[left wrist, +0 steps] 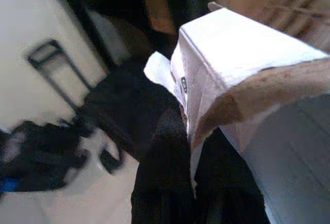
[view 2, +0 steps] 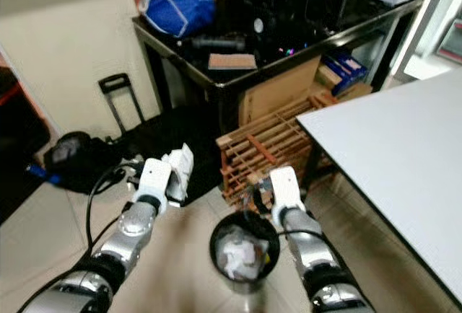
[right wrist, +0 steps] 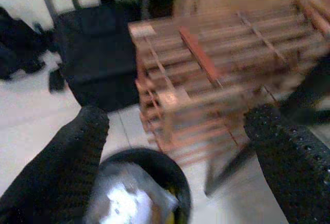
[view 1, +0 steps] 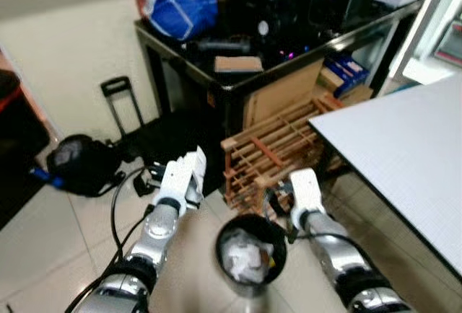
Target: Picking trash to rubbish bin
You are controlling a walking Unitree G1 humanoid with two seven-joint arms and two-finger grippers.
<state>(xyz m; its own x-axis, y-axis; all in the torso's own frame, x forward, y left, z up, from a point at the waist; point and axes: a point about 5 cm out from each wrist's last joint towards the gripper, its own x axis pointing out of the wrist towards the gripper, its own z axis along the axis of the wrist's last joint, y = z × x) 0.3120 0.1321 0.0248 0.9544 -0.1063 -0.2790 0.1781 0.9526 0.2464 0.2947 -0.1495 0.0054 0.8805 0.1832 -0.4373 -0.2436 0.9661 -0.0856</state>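
The torn white carton (left wrist: 242, 64) was clamped in the left gripper (view 2: 173, 176), held up off the floor and a bit to the left of the rubbish bin (view 1: 278, 255), not over it yet. The bin was a small black round one on the tile between the two arms, already stuffed with crumpled paper (view 1: 244, 259). The right gripper (right wrist: 180, 146) had its fingers spread wide with nothing in them, hovering just above the bin's far rim, in front of a wooden crate (view 1: 271, 151). So I'd call this the carry stage: the next move probably needs the left arm swinging right over the opening, then letting go.
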